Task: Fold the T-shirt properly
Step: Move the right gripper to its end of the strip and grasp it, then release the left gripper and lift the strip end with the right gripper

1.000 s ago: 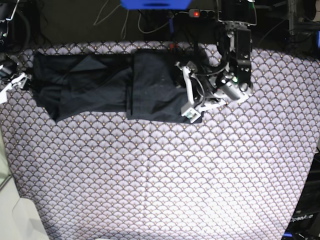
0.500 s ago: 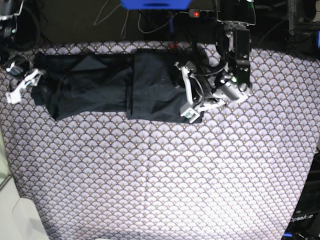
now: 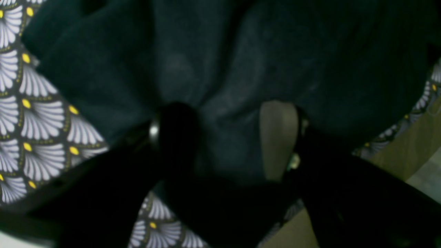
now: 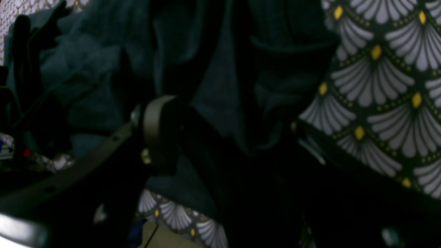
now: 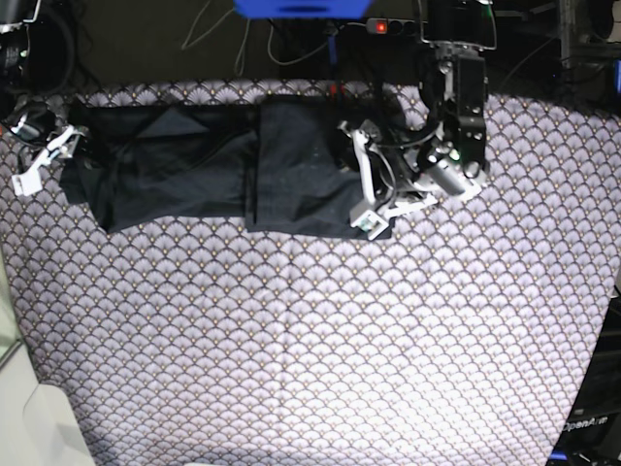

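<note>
L gripper (image 5: 361, 175) sits at the T-shirt's (image 5: 194, 165) 3 o'clock edge, jaws about half open w/ a bunch of dark fabric between the fingers (image 3: 177, 132), not pinched. R gripper (image 5: 44, 160) is at the shirt's 9 o'clock end, jaws partly apart, straddling the fabric edge in the wrist view, no clamp seen. Shirt lies part-folded in a long band across the far side of the scallop-patterned cloth (image 5: 310, 340), toward 12 o'clock.
</note>
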Tool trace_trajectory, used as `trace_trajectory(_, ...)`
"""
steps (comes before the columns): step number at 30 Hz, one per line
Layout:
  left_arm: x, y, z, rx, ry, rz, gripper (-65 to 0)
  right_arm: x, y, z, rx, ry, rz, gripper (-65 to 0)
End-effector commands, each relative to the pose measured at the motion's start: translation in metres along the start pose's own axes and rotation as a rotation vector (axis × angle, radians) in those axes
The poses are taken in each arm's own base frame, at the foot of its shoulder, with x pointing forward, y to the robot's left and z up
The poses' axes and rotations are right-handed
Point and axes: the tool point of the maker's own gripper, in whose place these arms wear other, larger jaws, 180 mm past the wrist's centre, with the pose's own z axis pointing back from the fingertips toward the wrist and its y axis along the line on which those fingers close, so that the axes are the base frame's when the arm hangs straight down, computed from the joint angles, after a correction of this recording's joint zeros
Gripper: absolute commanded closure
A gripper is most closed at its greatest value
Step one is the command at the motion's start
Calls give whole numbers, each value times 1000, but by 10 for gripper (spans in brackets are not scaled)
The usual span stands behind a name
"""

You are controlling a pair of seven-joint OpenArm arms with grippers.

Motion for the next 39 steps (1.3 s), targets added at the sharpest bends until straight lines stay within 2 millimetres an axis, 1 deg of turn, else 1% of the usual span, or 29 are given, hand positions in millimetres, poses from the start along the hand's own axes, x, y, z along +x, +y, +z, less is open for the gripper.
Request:
trace_trajectory(1,16,2,5,7,-49,-13,-354,-7,-8,5,-30,53,23,-377)
trace_trajectory(3,16,2,5,7,-49,-13,-354,-8,-7,5,-28,59,23,-332)
trace_trajectory(5,16,2,5,7,-49,-13,-354,-9,-7,4,-27,60,24,-264)
trace_trajectory(9,16,2,5,7,-49,-13,-353,-9,-7,5,-28,64,26,-61)
trace_trajectory(10,16,2,5,7,-49,-13,-353,-8,-8,5,-29,65,27,-19)
trace_trajectory(11,15,2,6,6,-49,-11,-353,-9,-8,5,-30,66,27,0)
trace_trajectory(15,17,2,6,6,-54,-12,-353,-7,-7,6,-28,66,34,0)
trace_trajectory(18,34,-2,11,-13,-107,-14,-353,-4,-6,5,-27,59,37,0)
trace_trajectory(19,41,-4,15,-23,-134,-17,-353,0,-4,5,-23,52,50,0)
trace_trajectory(21,56,-7,24,-41,-194,-25,-353,13,6,8,-11,35,102,0)
trace_trajectory(23,68,-11,33,-55,-244,-35,-353,27,21,10,11,13,163,0)
trace_trajectory(25,75,-12,39,-53,-270,-45,-353,31,31,12,20,31,210,0)
trace_trajectory(26,73,-11,40,-46,-267,-43,-353,35,37,13,25,40,236,0)
trace_trajectory(29,55,10,42,1,-219,19,-353,41,53,14,43,47,291,0)
trace_trajectory(30,49,18,44,19,-214,45,-353,41,62,11,58,41,298,0)
trace_trajectory(33,18,51,57,92,-185,125,-353,42,82,10,85,36,332,0)
trace_trajectory(36,-13,78,71,167,-153,195,-354,39,102,7,113,37,356,0)
trace_trajectory(39,-43,100,86,233,-121,258,-354,40,126,6,146,23,393,0)
